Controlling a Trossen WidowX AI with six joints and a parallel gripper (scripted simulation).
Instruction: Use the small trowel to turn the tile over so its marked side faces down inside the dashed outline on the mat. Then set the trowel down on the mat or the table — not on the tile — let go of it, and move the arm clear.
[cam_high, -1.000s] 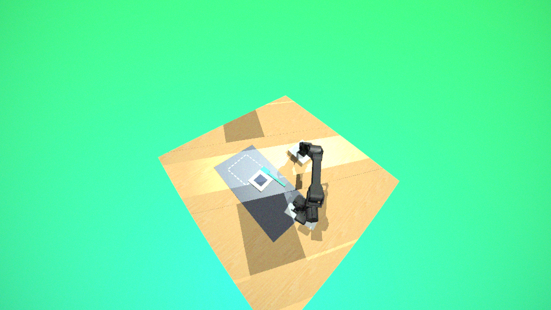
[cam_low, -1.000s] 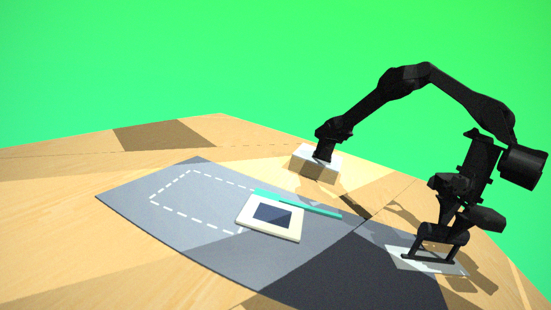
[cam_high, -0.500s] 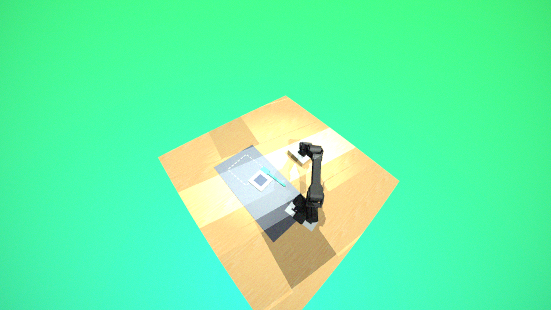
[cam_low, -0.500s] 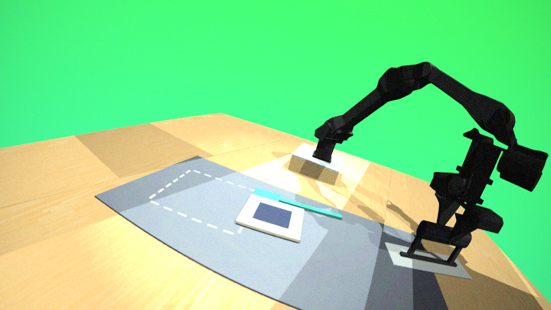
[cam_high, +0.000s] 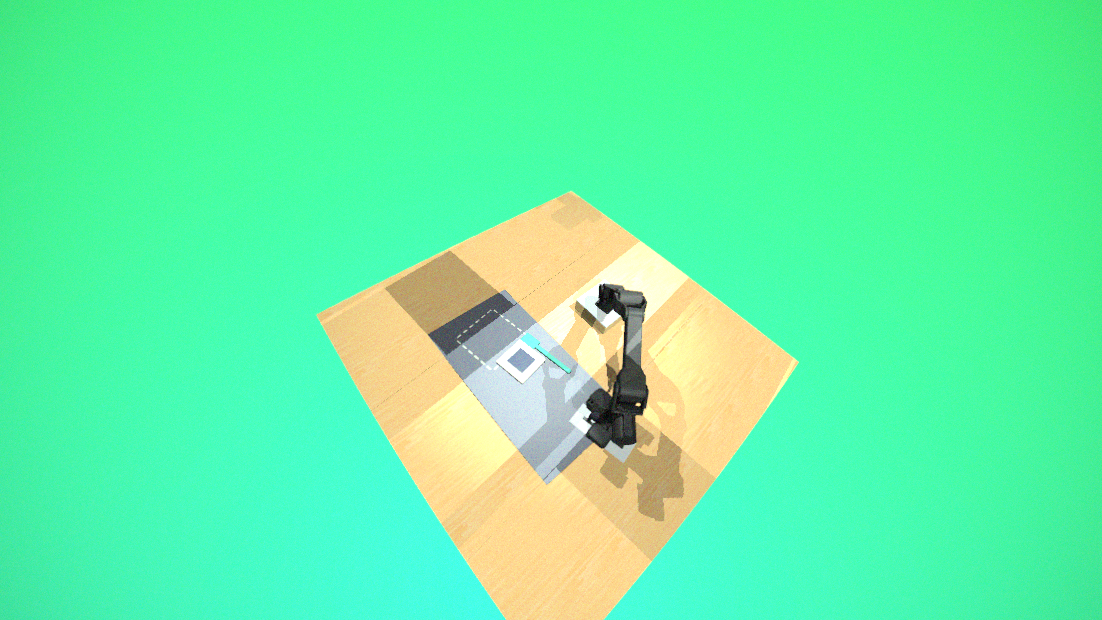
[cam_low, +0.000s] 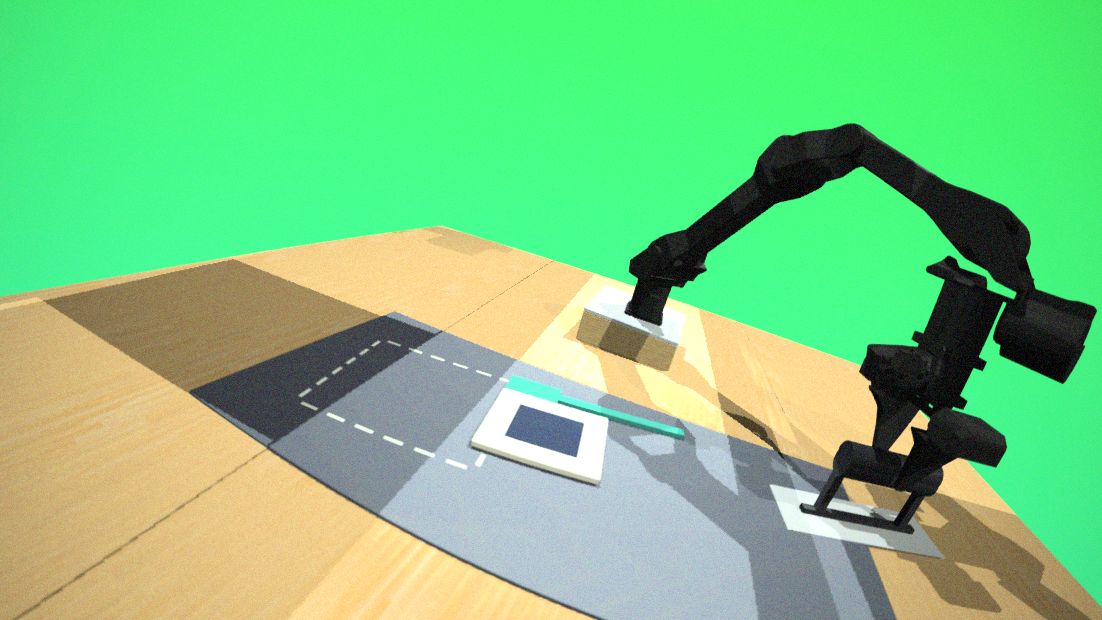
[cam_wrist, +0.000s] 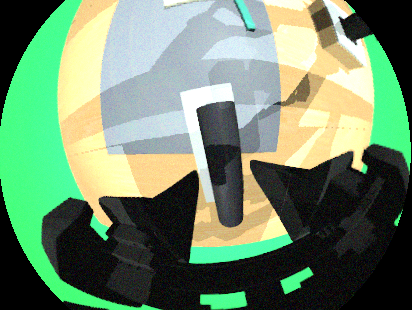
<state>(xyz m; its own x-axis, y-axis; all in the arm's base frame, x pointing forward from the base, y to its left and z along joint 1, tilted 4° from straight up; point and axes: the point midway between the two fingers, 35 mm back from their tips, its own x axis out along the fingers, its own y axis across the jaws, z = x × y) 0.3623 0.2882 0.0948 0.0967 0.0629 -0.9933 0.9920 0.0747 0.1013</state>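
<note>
A white tile (cam_high: 520, 360) (cam_low: 543, 431) lies flat on the mat (cam_high: 508, 416) (cam_low: 500, 524), its dark square marking facing up. It sits at the right side of the dashed outline (cam_low: 393, 441), mostly outside it. A trowel with a thin pale blade (cam_high: 579, 417) (cam_low: 793, 516) (cam_wrist: 190, 97) and a thick black handle (cam_low: 855, 462) (cam_wrist: 220, 120) appears to lie flat across the mat's right edge. My gripper (cam_high: 591, 420) (cam_low: 897, 462) (cam_wrist: 223, 168) is open, pointing down, its fingers on either side of the handle with a gap showing in the wrist view.
A flat teal tool (cam_high: 556, 363) (cam_low: 631, 418) (cam_wrist: 245, 16) with a long thin handle lies along the tile's back edge. The arm's base block (cam_low: 631, 339) stands behind the mat. Shadows cross the mat and table.
</note>
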